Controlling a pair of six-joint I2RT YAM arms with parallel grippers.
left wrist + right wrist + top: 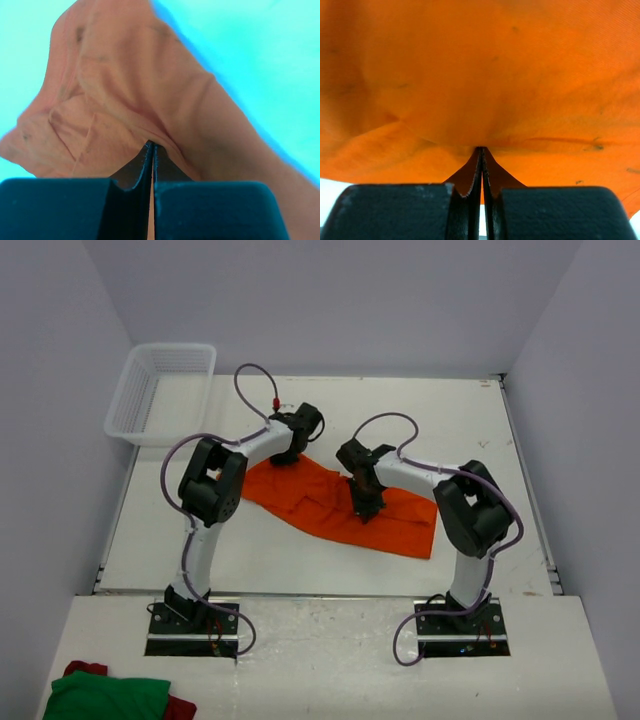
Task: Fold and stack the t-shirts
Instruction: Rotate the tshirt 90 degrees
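Over table [470, 430], arms [213, 485] bent, fingers [125, 210] pinching t-shirt [330, 505]

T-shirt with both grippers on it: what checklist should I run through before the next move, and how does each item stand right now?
1. Left gripper shut on the t-shirt: ok, fabric is pinched at its closed fingertips.
2. Right gripper shut on the t-shirt: ok, fabric bunches into its closed fingertips.
3. T-shirt lying smooth on the table: not ok, it is rumpled, with creases between the arms.
4. Which part each gripper holds, hem or sleeve: cannot tell.
5. Basket out of the way: ok, at the far left corner, apart from the t-shirt.
6. Green cloth out of the way: ok, at the near left, apart from the t-shirt.
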